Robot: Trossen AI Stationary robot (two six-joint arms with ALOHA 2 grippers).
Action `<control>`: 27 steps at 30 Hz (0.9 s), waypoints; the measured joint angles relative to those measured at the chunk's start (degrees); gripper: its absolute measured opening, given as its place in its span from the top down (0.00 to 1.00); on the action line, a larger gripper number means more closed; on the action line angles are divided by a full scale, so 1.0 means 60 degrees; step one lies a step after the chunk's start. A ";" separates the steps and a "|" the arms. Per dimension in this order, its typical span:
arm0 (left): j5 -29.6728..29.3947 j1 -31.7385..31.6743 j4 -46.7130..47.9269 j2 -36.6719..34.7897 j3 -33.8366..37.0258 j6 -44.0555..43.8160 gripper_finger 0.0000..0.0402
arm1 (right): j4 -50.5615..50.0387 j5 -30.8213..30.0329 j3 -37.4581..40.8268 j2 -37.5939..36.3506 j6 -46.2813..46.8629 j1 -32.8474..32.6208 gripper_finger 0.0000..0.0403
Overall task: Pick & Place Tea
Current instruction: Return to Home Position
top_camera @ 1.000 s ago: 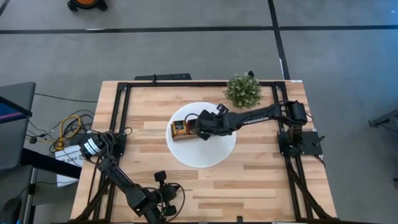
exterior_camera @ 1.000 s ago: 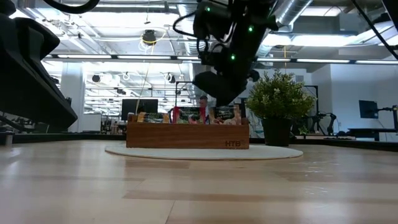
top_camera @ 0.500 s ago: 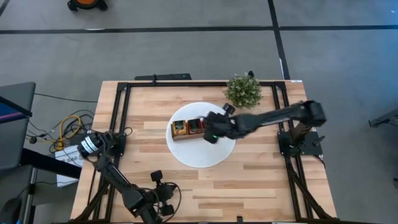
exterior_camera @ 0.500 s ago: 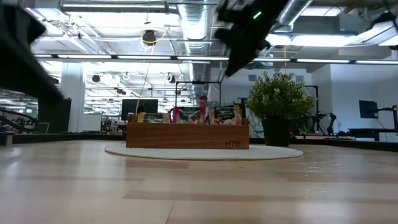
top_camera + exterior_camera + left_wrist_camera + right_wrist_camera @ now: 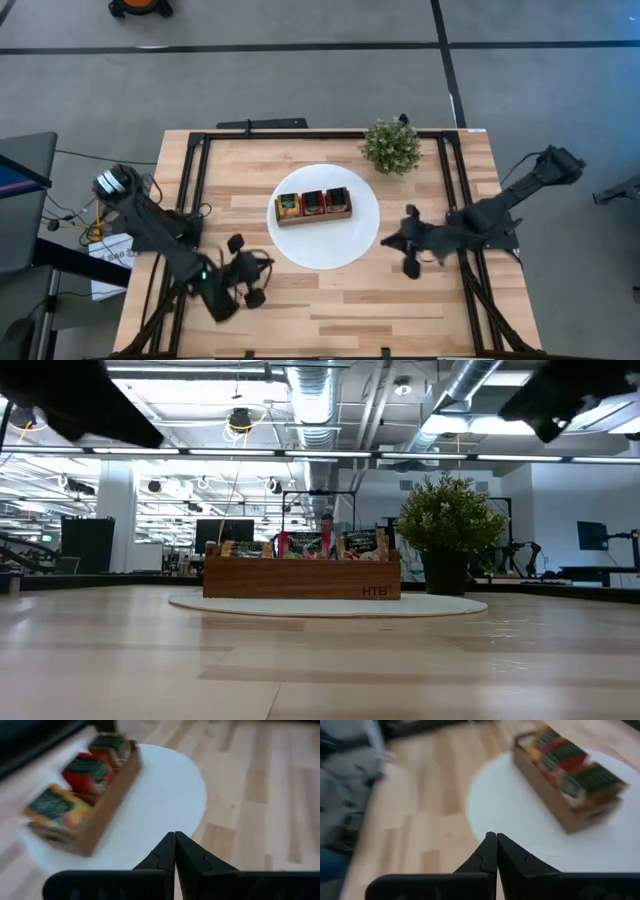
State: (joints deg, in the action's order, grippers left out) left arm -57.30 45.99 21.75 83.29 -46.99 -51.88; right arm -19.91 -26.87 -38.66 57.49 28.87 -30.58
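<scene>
Tea (image 5: 314, 203): the sachets are sitting in the wooden box (image 5: 314, 220) on the white disc (image 5: 325, 252), centre of the high frame. They are sorted yellow-orange, red and beige, left to right across its three compartments. I am judging them featherweight, thin and floppy paper, easy to crease or tear and slick enough to slide. If I were lifting one, I would be pinching its upper edge gently, where it stands proud of the box wall. The left gripper (image 5: 255, 280) is hanging lower left of the disc and the right gripper (image 5: 402, 245) just off its right edge, both apart from the box. The high view is giving me colour per compartment but not the jaws. The wrist views are settling that: the left fingers (image 5: 159, 859) and the right fingers (image 5: 481, 856) are each pressed tip to tip on nothing. Only the low view is showing the sachets standing upright, tops above the front wall, with the plant (image 5: 445, 525) right of the box. The grippers are showing there only as dark blurs in the upper corners.
</scene>
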 joint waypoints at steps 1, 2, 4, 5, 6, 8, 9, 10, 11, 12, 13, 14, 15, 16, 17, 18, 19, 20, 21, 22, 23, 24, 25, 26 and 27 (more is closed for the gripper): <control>0.0427 -0.0310 -0.1231 -0.0364 0.0578 0.0745 1.00 | 0.0523 0.0000 0.0397 -0.0335 -0.0081 -0.0194 1.00; 0.1063 -0.0692 -0.2712 -0.0682 0.1181 0.1631 1.00 | 0.1126 0.0033 0.0785 -0.0643 -0.0214 -0.0359 1.00; 0.2552 -0.1500 -0.5828 -0.1081 0.2324 0.3472 1.00 | 0.2272 0.0339 0.1614 -0.1222 -0.0558 -0.0532 1.00; 0.3441 -0.1930 -0.7333 -0.1144 0.2790 0.4302 1.00 | 0.2950 0.0655 0.2002 -0.1428 -0.0712 -0.0516 1.00; 0.4305 -0.2290 -0.8625 -0.1179 0.3177 0.5006 1.00 | 0.3682 0.1093 0.2381 -0.1618 -0.0868 -0.0439 1.00; 0.5699 -0.2903 -1.0363 -0.1221 0.3624 0.6055 1.00 | 0.5085 0.2092 0.3091 -0.1903 -0.1318 -0.0120 1.00; 0.6124 -0.3133 -1.0840 -0.1233 0.3723 0.6403 1.00 | 0.5831 0.2598 0.3400 -0.1968 -0.1552 0.0102 1.00; 0.6362 -0.3326 -1.0909 -0.1325 0.3765 0.6690 1.00 | 0.6405 0.3057 0.3674 -0.2061 -0.1802 0.0379 1.00; 0.6483 -0.3473 -1.0801 -0.1431 0.3775 0.6910 1.00 | 0.6845 0.3488 0.3905 -0.2140 -0.2021 0.0734 1.00; 0.6550 -0.3596 -1.0566 -0.1587 0.3775 0.7059 1.00 | 0.7190 0.3887 0.4084 -0.2202 -0.2178 0.1138 1.00; 0.6550 -0.3713 -1.0216 -0.1795 0.3775 0.7215 1.00 | 0.7362 0.4318 0.4224 -0.2276 -0.2334 0.1604 1.00; 0.6557 -0.3820 -0.9873 -0.2000 0.3775 0.7356 1.00 | 0.7404 0.4771 0.4320 -0.2357 -0.2473 0.2137 1.00; 0.6560 -0.3920 -0.9398 -0.2260 0.3775 0.7453 1.00 | 0.7401 0.5339 0.4385 -0.2450 -0.2578 0.2668 1.00; 0.6571 -0.4016 -0.8825 -0.2572 0.3776 0.7493 1.00 | 0.7445 0.5949 0.4450 -0.2575 -0.2647 0.3180 1.00; 0.6577 -0.4094 -0.8369 -0.2867 0.3779 0.7504 1.00 | 0.7553 0.6471 0.4501 -0.2698 -0.2725 0.3703 1.00; 0.6578 -0.4179 -0.8013 -0.3149 0.3779 0.7504 1.00 | 0.7654 0.6900 0.4561 -0.2826 -0.2826 0.4151 1.00; 0.6536 -0.4241 -0.7590 -0.3455 0.3779 0.7504 1.00 | 0.7676 0.7200 0.4660 -0.2982 -0.2891 0.4499 1.00; 0.6387 -0.4288 -0.7273 -0.3753 0.3801 0.7504 1.00 | 0.7652 0.7323 0.4786 -0.3167 -0.2948 0.4772 1.00; 0.6198 -0.4303 -0.7180 -0.4095 0.3902 0.7505 1.00 | 0.7598 0.7403 0.4942 -0.3456 -0.3019 0.5001 1.00; 0.5995 -0.4305 -0.7185 -0.4442 0.4040 0.7533 1.00 | 0.7563 0.7436 0.5104 -0.3792 -0.3063 0.5144 1.00; 0.5762 -0.4307 -0.7212 -0.4823 0.4195 0.7565 1.00 | 0.7640 0.7437 0.5232 -0.4096 -0.3074 0.5256 1.00; 0.5547 -0.4309 -0.7209 -0.5232 0.4379 0.7571 1.00 | 0.7728 0.7418 0.5388 -0.4394 -0.3062 0.5308 1.00; 0.5392 -0.4309 -0.7190 -0.5667 0.4578 0.7551 1.00 | 0.7708 0.7314 0.5580 -0.4668 -0.3001 0.5303 1.00; 0.5231 -0.4309 -0.7186 -0.6097 0.4760 0.7499 1.00 | 0.7635 0.7171 0.5754 -0.4959 -0.2889 0.5261 1.00; 0.5068 -0.4309 -0.7194 -0.6552 0.4944 0.7449 1.00 | 0.7606 0.7007 0.5912 -0.5257 -0.2811 0.5174 1.00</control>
State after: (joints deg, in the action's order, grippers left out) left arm -26.89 20.14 -21.42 43.98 -17.33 -7.18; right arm 25.72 15.17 -3.19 25.95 12.01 0.47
